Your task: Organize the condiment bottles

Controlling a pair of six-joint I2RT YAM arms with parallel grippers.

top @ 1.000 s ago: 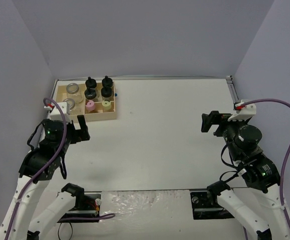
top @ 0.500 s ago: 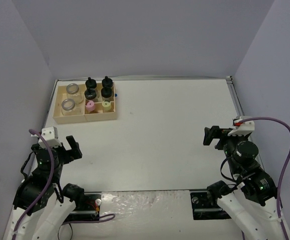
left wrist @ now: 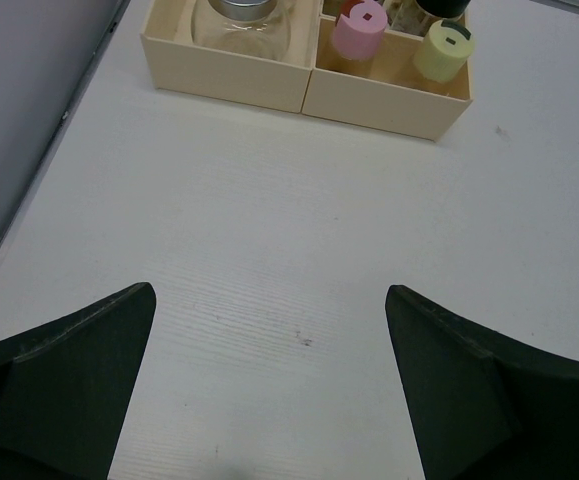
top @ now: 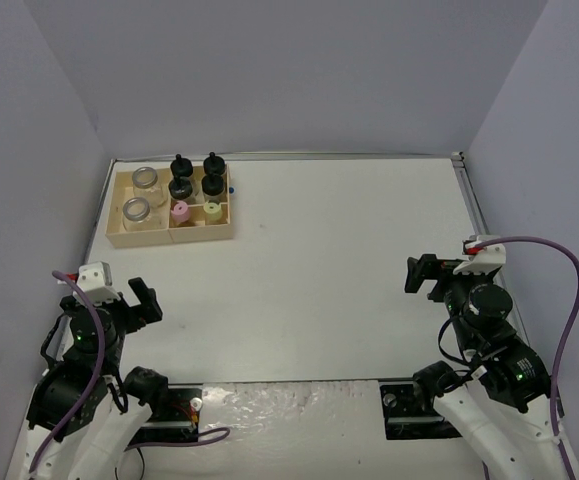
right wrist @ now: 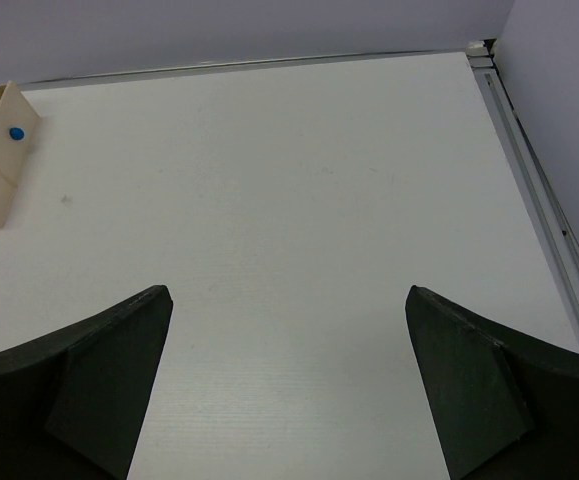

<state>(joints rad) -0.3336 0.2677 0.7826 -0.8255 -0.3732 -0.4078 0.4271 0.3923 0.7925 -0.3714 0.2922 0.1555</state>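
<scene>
**Hands.** Both are found empty with jaws spread wide. The left hand (top: 141,298) sits at lower left of the top view and the right hand (top: 417,272) at lower right, each well apart from the tray (top: 204,234) at upper left.

**Jars.** All that are seen are seated inside the tray:
- The silver-topped jars (top: 145,178) are in its left section.
- The black-capped jars (top: 181,187) are in the upper right cells.
- The pink-capped jar (left wrist: 357,28) and the yellow-green-capped jar (left wrist: 444,50) are side by side in the nearest cells.

**Step in hand.** The sorting is judged finished or nearly so, and the step is judged to be parking the arms. This is best done with the jaws apart and the hands held clear of the tray's thin walls, so that nothing is nudged. Should a jar need reseating, a grasp from above around the cap is advised, as smooth glass is expected to slip.

**Materials.**
- The jars are squat, round and of clear smooth glass.
- The caps appear to be matte plastic, and the pink one has a square recess on top.
- The tray is of pale wood with flat walls and straight dividers, and a blue dot (right wrist: 14,133) is noted on its right side.
- The tabletop (top: 349,250) is white, matte and faintly grained.
</scene>
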